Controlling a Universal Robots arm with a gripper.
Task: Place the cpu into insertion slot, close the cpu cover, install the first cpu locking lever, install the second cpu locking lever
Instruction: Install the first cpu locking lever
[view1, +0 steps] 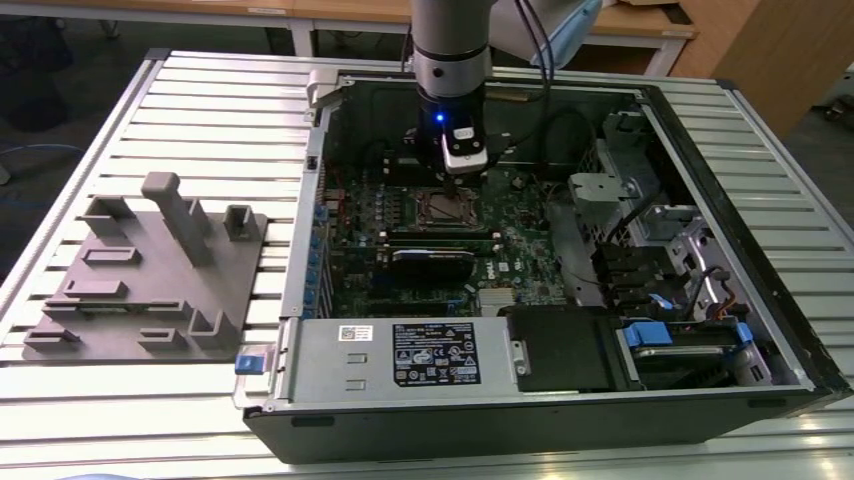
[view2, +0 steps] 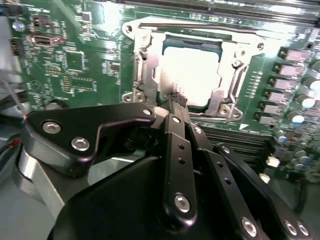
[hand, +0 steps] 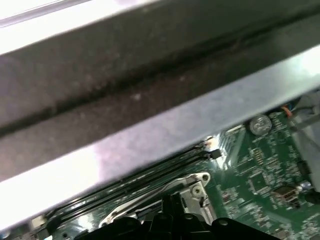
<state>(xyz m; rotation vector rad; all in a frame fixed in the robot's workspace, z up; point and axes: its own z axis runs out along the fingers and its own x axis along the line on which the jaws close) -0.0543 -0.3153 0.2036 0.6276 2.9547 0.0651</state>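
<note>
While the arm (view1: 451, 60) reached down into the open computer case (view1: 747, 330), this was how things stood.

Gripper: it hung over the green board (view1: 527, 235), just past the far side of the slot in the exterior view (view1: 462, 165). In the second wrist view its black fingers (view2: 176, 107) came together to a thin tip (view2: 177, 98) right at the edge of the cover. They looked pressed shut, with nothing held between them.

Cpu: it lay flat inside the slot, its shiny silver face (view2: 191, 75) showing bright through the window of the cover.

Slot: it sat near the middle of the board, closer to the far side (view1: 450, 208).

Cover: the thin silver frame (view2: 150, 60) lay down flat around the cpu, so it looked closed.

Levers: in the first wrist view a thin bent metal rod (hand: 150, 197) ran along one side of the slot. I could not tell if it was locked down.

Board: green, with many small parts, a round coin battery (hand: 260, 125) and long black slots.

Black card with blue trim: it stood on the board just near of the slot (view1: 434, 262).

Grey tray: it sat on the table on the exterior view's left, well apart from the case (view1: 147, 290).

Table: white slats under it all (view1: 214, 100).
</note>
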